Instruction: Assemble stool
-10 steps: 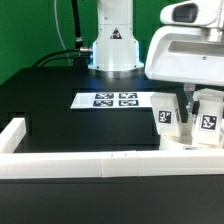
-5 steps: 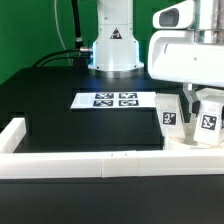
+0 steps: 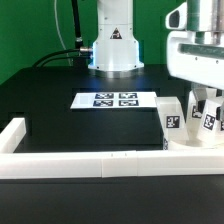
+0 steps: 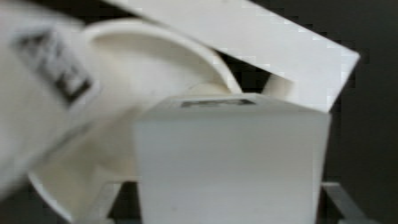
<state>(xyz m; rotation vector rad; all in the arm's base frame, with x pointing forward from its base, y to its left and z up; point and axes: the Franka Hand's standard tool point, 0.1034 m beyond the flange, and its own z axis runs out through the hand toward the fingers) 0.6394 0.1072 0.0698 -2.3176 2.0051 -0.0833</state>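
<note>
Gripper [image 3: 200,100] at the exterior view's right, apparently closed on a blocky leg [image 4: 231,160] above the round seat [image 3: 195,152]; rigid, light, smooth plastic, best gripped on flat sides; white rail [image 3: 80,162] borders closely, open table lies toward the marker board [image 3: 113,100]

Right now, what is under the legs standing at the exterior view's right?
The round seat disc lies under the tagged legs. Only its near rim shows; the legs and the gripper cover the sockets, so seating cannot be judged.
</note>
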